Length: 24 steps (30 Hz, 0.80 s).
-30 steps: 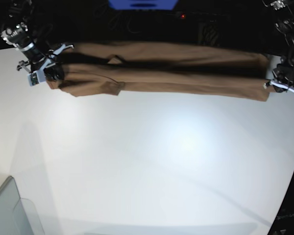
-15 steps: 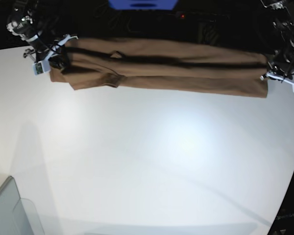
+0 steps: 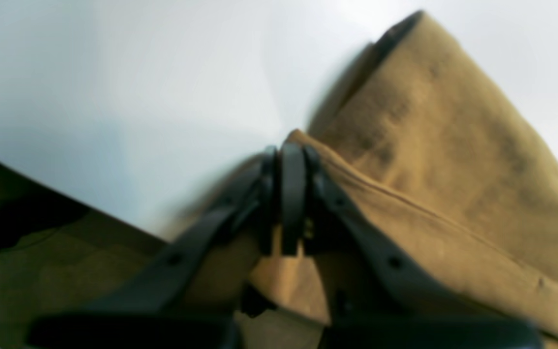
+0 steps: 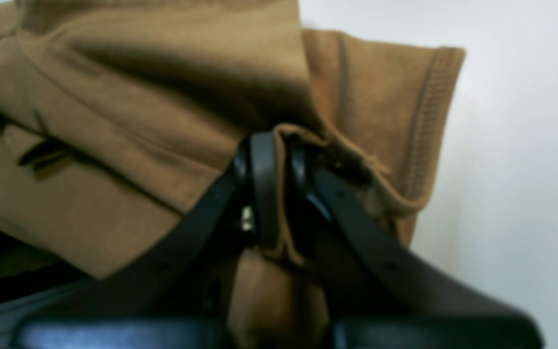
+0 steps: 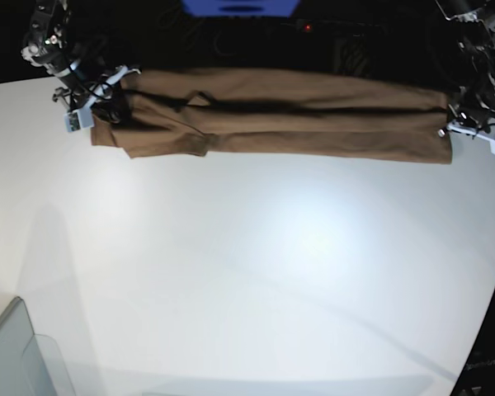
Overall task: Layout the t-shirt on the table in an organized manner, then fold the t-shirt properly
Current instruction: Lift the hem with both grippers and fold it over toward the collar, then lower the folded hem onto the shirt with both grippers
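The tan-brown t-shirt (image 5: 297, 115) is stretched into a long band across the far edge of the white table (image 5: 256, 272). My right gripper (image 5: 101, 106) holds its end on the base view's left. In the right wrist view the gripper (image 4: 271, 145) is shut on a bunched, stitched hem of the t-shirt (image 4: 129, 97). My left gripper (image 5: 455, 122) holds the other end on the base view's right. In the left wrist view the gripper (image 3: 286, 155) is shut on a fold of the t-shirt (image 3: 453, 160). No white tag shows.
A grey translucent bin (image 5: 16, 359) stands at the near left corner of the table. The table's curved edge (image 5: 491, 305) runs down the right side. Dark floor and a blue object (image 5: 241, 7) lie beyond the far edge.
Both grippers have moved down toward the table with the shirt held between them. The shirt band now hangs lower and is slacker.
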Available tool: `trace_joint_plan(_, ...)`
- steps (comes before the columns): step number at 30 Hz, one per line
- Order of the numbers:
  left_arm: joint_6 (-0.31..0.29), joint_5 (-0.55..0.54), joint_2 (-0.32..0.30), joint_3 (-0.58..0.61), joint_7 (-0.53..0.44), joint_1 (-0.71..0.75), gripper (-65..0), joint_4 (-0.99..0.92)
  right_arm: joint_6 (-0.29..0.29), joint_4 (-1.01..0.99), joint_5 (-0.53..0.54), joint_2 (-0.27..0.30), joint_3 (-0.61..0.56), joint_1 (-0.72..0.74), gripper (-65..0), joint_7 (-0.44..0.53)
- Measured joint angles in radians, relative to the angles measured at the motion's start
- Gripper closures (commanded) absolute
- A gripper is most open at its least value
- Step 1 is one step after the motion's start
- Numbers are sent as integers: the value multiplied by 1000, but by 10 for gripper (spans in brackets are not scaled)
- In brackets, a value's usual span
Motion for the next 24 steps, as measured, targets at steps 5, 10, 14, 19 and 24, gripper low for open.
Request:
trace_joint_plan(5, -4, -5, -2, -3, -7, 0, -335, 0, 0, -2, -2, 10, -5, 19, 0, -17)
trace_joint_plan(10, -5, -11, 0, -2, -12, 9, -421, 11, 0, -13, -45, 19, -42, 51, 0, -7)
trace_joint_plan(14, -4, -11, 0, -2, -11, 11, -421, 13, -2, -10, -178, -21, -65, 90, 0, 11)
trace_joint_plan(19, -109, 9, 4, -6, -9, 12, -421, 12, 0, -10, -230, -48, -74, 117, 0, 11)
trace_joint_plan(24, -258, 11, 18, -11, 6, 24, -421, 35, 0, -10, -235, -56, -75, 134, 0, 6)
